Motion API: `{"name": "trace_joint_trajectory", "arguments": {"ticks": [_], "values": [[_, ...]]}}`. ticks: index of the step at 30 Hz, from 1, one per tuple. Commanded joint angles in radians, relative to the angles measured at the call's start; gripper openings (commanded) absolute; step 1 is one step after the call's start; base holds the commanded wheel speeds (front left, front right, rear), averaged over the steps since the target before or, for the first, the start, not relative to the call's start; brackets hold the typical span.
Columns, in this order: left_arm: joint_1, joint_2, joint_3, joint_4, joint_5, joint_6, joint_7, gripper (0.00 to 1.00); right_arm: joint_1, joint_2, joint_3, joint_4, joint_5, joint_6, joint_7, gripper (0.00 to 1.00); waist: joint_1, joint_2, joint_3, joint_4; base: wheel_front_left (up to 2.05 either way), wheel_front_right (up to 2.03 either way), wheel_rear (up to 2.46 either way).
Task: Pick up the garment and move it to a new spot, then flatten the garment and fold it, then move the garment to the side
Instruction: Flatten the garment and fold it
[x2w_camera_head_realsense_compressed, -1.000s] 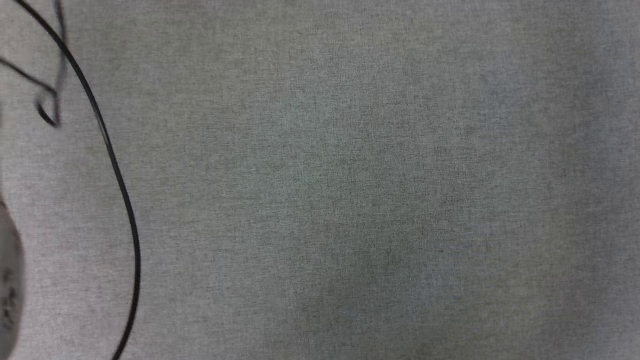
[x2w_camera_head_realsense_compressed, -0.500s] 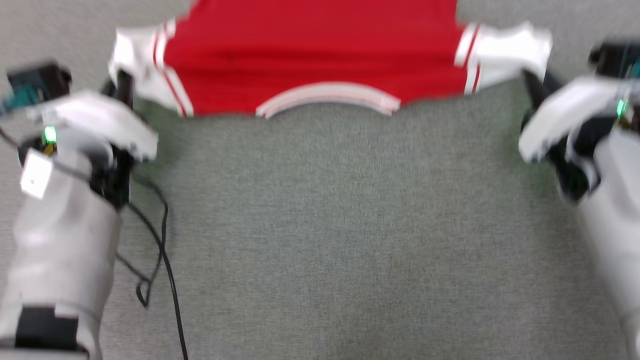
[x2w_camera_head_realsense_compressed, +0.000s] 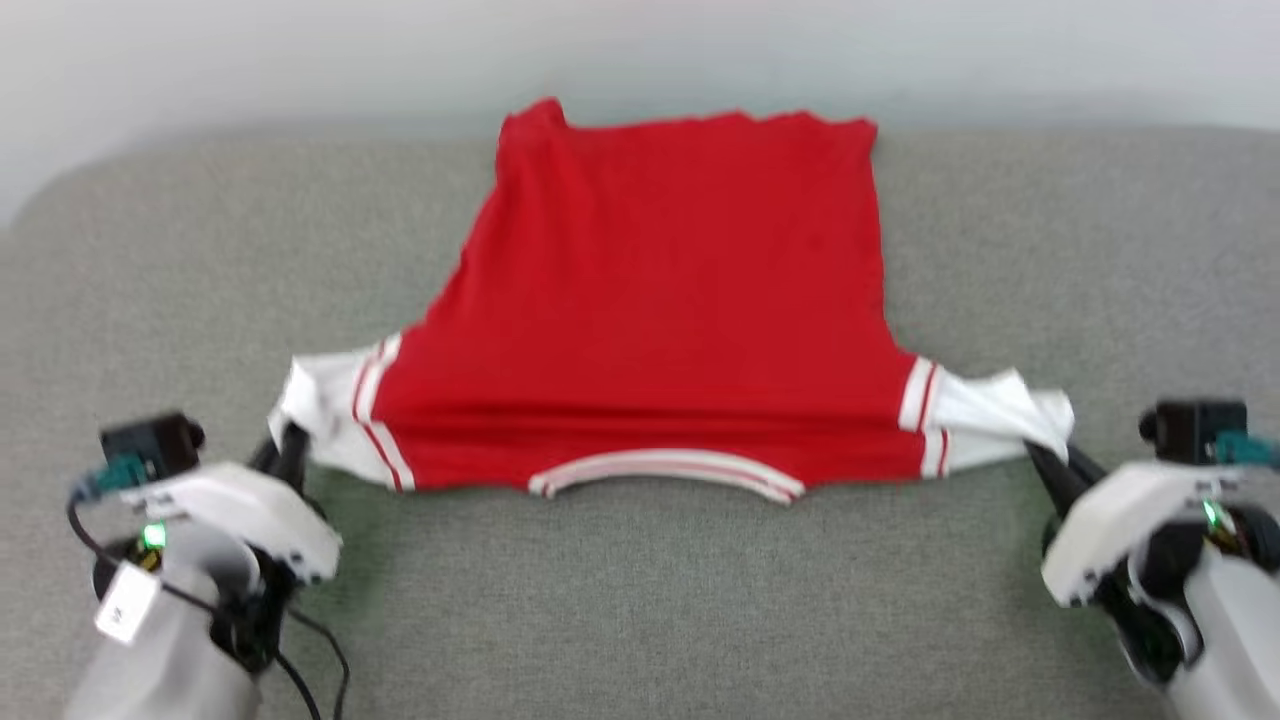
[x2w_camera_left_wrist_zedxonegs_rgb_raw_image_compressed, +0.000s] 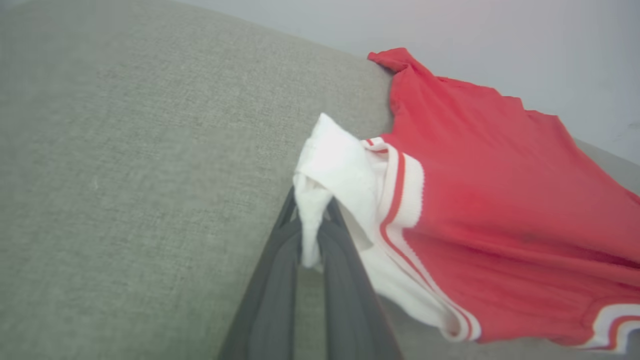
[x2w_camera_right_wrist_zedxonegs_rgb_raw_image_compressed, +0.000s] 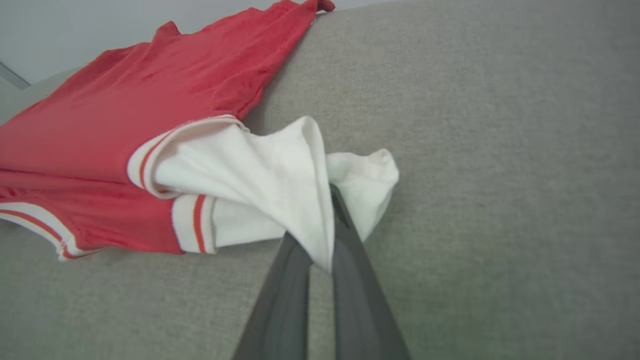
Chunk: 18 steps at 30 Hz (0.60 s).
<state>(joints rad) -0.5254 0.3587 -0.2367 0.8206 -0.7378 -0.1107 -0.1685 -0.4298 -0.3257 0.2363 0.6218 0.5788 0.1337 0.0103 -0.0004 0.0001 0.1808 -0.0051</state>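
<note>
The garment, a bright red shirt with white sleeves and striped trim, lies spread on the grey fabric surface, its collar toward me and its hem at the far edge. My left gripper is shut on the bunched white left sleeve. In the left wrist view that gripper pinches the cloth between its dark fingers. My right gripper is shut on the white right sleeve. The right wrist view shows this gripper with cloth draped over one finger. The shirt is pulled taut between both grippers.
The grey surface ends at a rounded far edge, with a pale background beyond it. A black cable hangs by my left forearm at the lower left. Bare grey fabric stretches on both sides of the shirt and in front of it.
The head camera has tilted up: from bare grey fabric and a cable, to the shirt's collar edge at the top, to the whole shirt. Both grippers have stayed shut on the sleeves.
</note>
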Motion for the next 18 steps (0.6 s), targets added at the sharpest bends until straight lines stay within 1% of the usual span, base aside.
{"name": "trace_joint_trajectory", "arguments": {"ticks": [1, 3, 6, 10, 14, 15, 18], "values": [[0.070, 0.024, 0.012, -0.046, -0.007, 0.037, 0.013, 0.00, 0.084, -0.024, -0.050, -0.038, -0.010, -0.006, 0.020, 0.00, 0.0004, -0.0001, -0.051, 0.001, 0.00, 0.00, 0.00], [0.147, 0.028, 0.009, -0.109, -0.015, 0.064, 0.041, 0.00, 0.159, -0.019, -0.099, -0.087, -0.030, -0.006, 0.043, 0.00, 0.0004, -0.0001, -0.071, 0.004, 0.00, 0.00, 0.00], [0.261, 0.037, 0.008, -0.215, -0.020, 0.111, 0.079, 0.00, 0.279, 0.006, -0.178, -0.171, -0.064, -0.006, 0.086, 0.00, 0.0004, -0.0001, -0.103, 0.010, 0.00, 0.00, 0.00], [0.417, 0.049, 0.016, -0.367, -0.035, 0.177, 0.123, 0.00, 0.436, 0.066, -0.279, -0.301, -0.131, -0.007, 0.158, 0.00, 0.0004, -0.0001, -0.135, 0.018, 0.00, 0.00, 0.00], [0.559, 0.052, 0.023, -0.494, -0.055, 0.233, 0.159, 0.00, 0.569, 0.139, -0.334, -0.419, -0.195, -0.007, 0.246, 0.00, 0.0004, -0.0001, -0.154, 0.025, 0.00, 0.00, 0.00], [0.559, 0.052, 0.023, -0.494, -0.055, 0.233, 0.159, 0.00, 0.569, 0.139, -0.334, -0.419, -0.195, -0.007, 0.246, 0.00, 0.0004, -0.0001, -0.154, 0.025, 0.00, 0.00, 0.00], [0.631, 0.057, 0.022, -0.561, -0.060, 0.259, 0.173, 0.00, 0.634, 0.184, -0.361, -0.481, -0.231, -0.006, 0.294, 0.00, 0.0004, -0.0001, -0.160, 0.029, 0.00, 0.00, 0.00]]}}
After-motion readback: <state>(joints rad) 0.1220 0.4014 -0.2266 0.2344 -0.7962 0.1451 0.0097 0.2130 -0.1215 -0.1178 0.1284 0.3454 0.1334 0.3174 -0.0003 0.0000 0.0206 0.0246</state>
